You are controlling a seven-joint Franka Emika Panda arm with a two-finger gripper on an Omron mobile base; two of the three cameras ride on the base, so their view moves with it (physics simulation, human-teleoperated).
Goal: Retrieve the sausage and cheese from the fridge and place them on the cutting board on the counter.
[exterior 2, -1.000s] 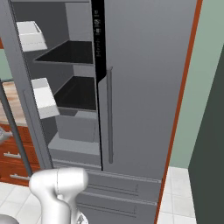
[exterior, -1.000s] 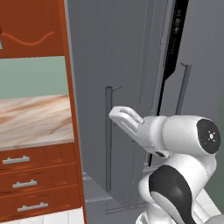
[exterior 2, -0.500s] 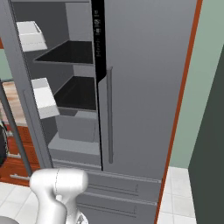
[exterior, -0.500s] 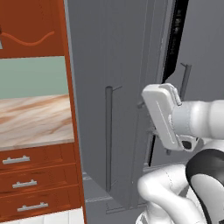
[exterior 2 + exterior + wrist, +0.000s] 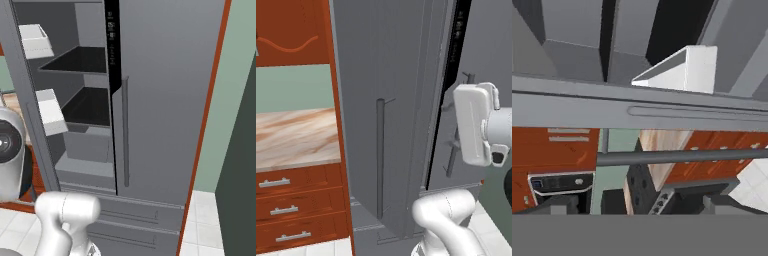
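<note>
Reaching into the fridge [image 5: 165,100] is the step in hand, judged from the open left door [image 5: 386,125] and the shelves [image 5: 80,60] exposed behind it. To do it well, the arm should swing round the door's edge, not across it, and turn the hand to face the shelves before going in, keeping clear of the white door bins [image 5: 36,41].

Sausage and cheese cannot be made out on the dark shelves (too dim to tell). A strip of counter [image 5: 293,137] lies left of the door above the drawers [image 5: 286,207].

Pose: the arm rises from low, the forearm doubled back, the hand [image 5: 476,127] held high out in front of the door's edge. In the hand view it is rolled, with the door handle [image 5: 677,157] crossing as a bar just ahead. Jaws stand wide and hold nothing.
</note>
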